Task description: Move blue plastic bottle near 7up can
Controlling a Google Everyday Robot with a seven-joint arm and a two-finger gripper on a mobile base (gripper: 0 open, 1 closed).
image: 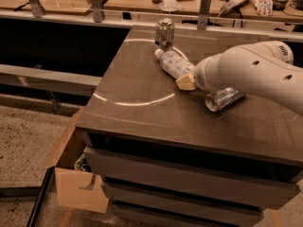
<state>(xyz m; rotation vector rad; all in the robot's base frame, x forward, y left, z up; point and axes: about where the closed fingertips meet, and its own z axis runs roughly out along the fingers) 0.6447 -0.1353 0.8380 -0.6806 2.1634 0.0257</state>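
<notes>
1. The tabletop [142, 112] is a dark slab that fills the centre of the frame. A pale curved line runs across its surface.
2. My arm [251, 72] is a white housing. It enters from the right edge and extends toward the upper centre, above the tabletop.
3. A cardboard box [78, 193] stands on the floor at lower left, beside the unit that carries the tabletop.
4. The blue plastic bottle [174, 64] lies on its side at upper centre of the tabletop. Its white cap points to the upper left and its base points toward my arm.
5. A silver can [223, 99] lies on its side just below my arm, right of centre.
6. The 7up can [164, 33] stands upright near the far edge of the tabletop. The bottle cap lies just below it. I cannot tell whether they touch.
7. My end effector [186, 82] shows only as a yellowish tip at the bottle's base. I cannot tell whether it is released or grasping.
</notes>
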